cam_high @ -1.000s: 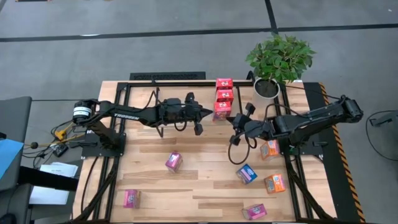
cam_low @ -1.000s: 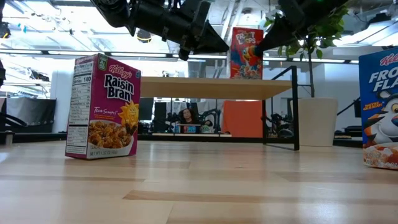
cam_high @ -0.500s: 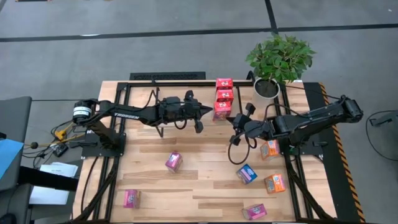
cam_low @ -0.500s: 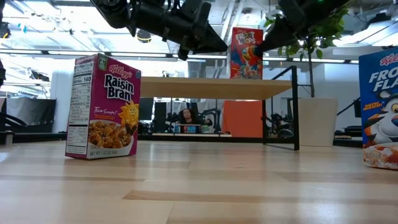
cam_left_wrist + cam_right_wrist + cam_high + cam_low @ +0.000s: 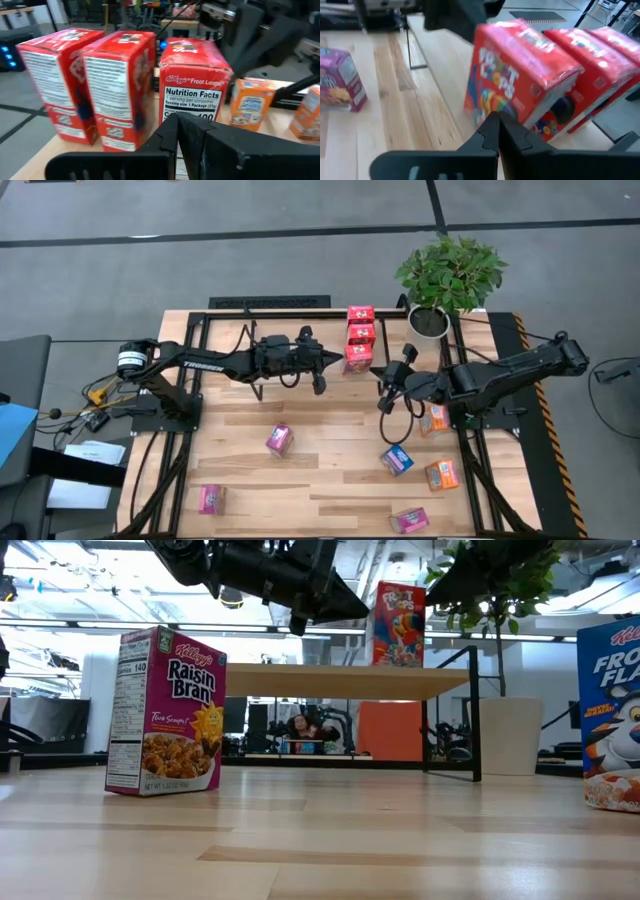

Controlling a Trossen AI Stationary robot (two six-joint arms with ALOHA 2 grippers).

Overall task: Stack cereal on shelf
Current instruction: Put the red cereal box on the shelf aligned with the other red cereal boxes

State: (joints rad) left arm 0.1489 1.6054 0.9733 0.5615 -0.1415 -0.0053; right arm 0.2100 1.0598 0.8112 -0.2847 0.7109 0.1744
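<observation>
Alignment of red cereal boxes (image 5: 359, 337) on the shelf (image 5: 340, 681) is judged finished; both closed, empty grippers, left gripper (image 5: 333, 360) and right gripper (image 5: 378, 373), flank the nearest; a table box must be fetched.

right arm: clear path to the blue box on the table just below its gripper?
Probably yes. The right gripper, shut and empty, hangs just beyond the blue box, with only bare tabletop between them. The left gripper is off by the red boxes on the shelf.

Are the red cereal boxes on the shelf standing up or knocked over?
Standing up. All three red boxes stand upright in a row on the shelf.
</observation>
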